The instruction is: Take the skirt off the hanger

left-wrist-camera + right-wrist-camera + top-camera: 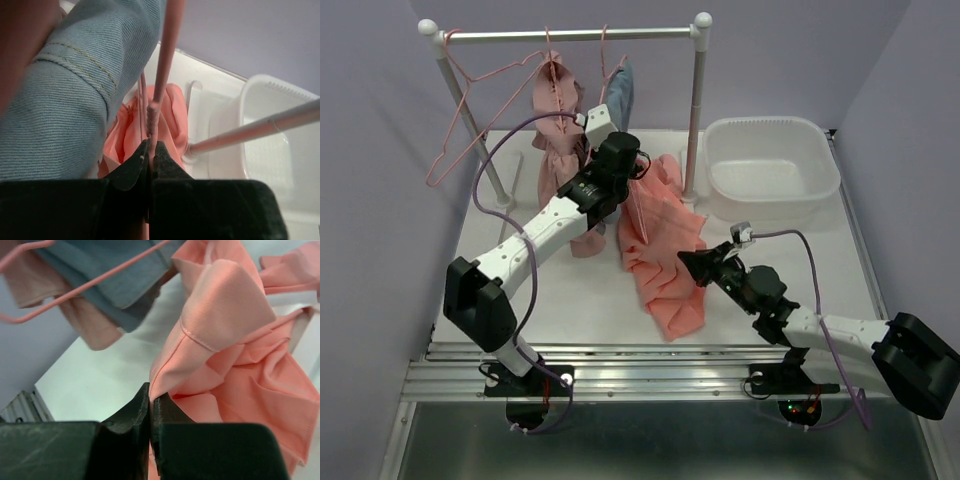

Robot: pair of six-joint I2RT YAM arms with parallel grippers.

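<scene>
The salmon skirt (pixel 660 240) lies crumpled on the table below the rack, its upper part lifted toward my left gripper (pixel 638 166). That gripper is shut on a thin pink hanger wire (pixel 161 75), which runs up past a denim garment (pixel 65 90). The skirt shows beneath it (pixel 172 112). My right gripper (pixel 684 259) is shut on a folded edge of the skirt (pixel 220 305) at its right side, well above the table. In the right wrist view the fabric rises straight out of the closed jaws.
A white rack (pixel 570 35) carries an empty pink hanger (pixel 460 110), a dusty pink garment (pixel 558 110) and the denim garment (pixel 620 90). A white basin (pixel 772 165) stands at the back right beside the rack's right post (pixel 697 110).
</scene>
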